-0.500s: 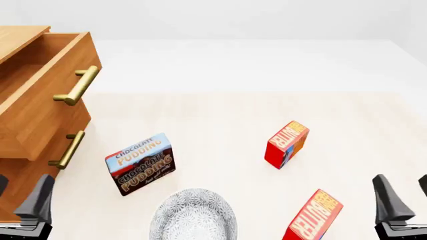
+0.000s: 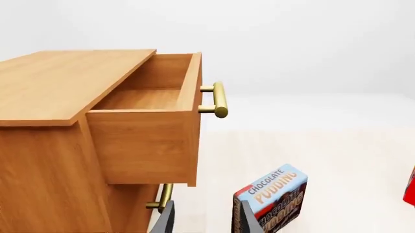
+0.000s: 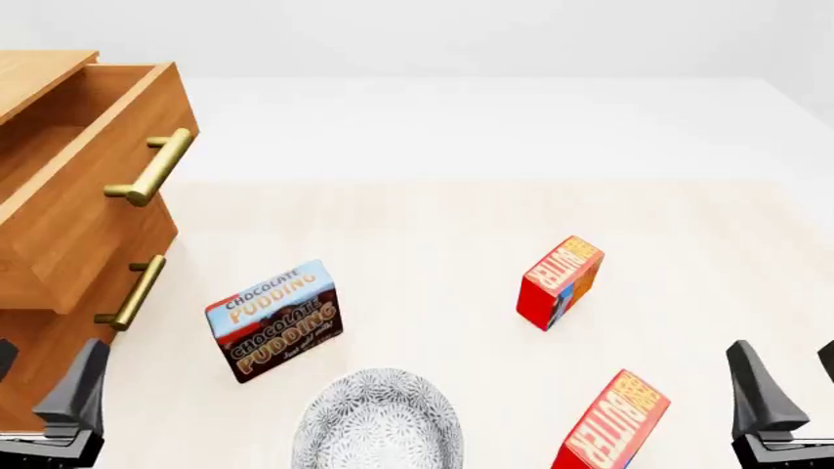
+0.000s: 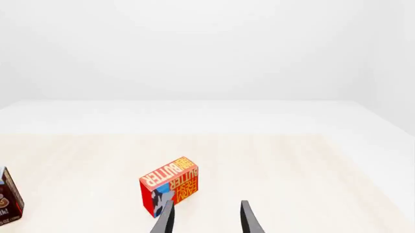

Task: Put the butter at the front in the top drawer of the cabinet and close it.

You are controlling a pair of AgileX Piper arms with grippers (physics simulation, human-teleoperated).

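Two look-alike red butter cartons stand on the table. The butter at the front (image 3: 612, 422) leans near the table's near edge, right of centre; the other carton (image 3: 561, 281) (image 4: 170, 187) stands farther back. At the left, the cabinet (image 3: 39, 332) (image 2: 45, 174) has its top drawer (image 3: 78, 195) (image 2: 146, 141) pulled open, and nothing shows inside it. My left gripper (image 3: 39, 379) (image 2: 206, 221) is open and empty, low in front of the cabinet. My right gripper (image 3: 792, 379) (image 4: 206, 218) is open and empty, to the right of the front butter.
A brown-and-blue chocolate pudding box (image 3: 273, 319) (image 2: 271, 199) stands between the cabinet and the cartons. A grey speckled bowl (image 3: 378, 422) sits at the near edge, left of the front butter. The lower drawer's brass handle (image 3: 131, 291) is below the open drawer.
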